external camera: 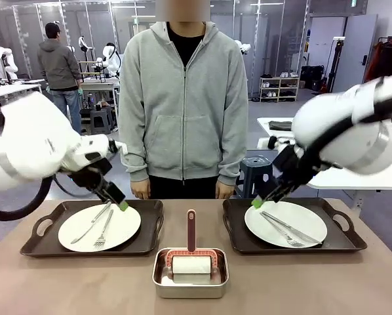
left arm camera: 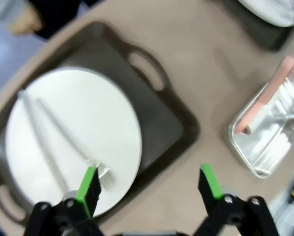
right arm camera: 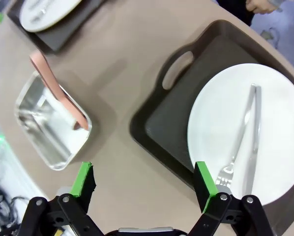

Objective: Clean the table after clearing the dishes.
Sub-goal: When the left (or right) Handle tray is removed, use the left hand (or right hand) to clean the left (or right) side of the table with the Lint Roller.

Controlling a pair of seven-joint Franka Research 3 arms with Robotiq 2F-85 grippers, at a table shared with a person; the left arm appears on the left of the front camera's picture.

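The dishes are two white plates with a knife and fork, each on a dark brown handled tray on the tan table [external camera: 84, 285]. The left plate [external camera: 125, 226] [left arm camera: 88, 123] lies on the left tray [external camera: 151, 216] [left arm camera: 174, 125]. My left gripper [external camera: 120, 202] [left arm camera: 149, 182] hovers open over that plate's near right edge, nothing between its fingers. The right plate [external camera: 302, 215] [right arm camera: 220, 123] lies on the right tray [external camera: 238, 230] [right arm camera: 169, 115]. Open as well and holding nothing, my right gripper [external camera: 257, 202] [right arm camera: 143, 179] hangs above that tray's left edge.
A shiny metal pan [external camera: 191, 282] [left arm camera: 272, 147] [right arm camera: 44, 132] holding a pink-handled cleaning tool [external camera: 191, 233] sits at the front middle, between the trays. A person in a grey hoodie [external camera: 183, 111] stands at the far edge, hands [external camera: 141, 190] hanging down.
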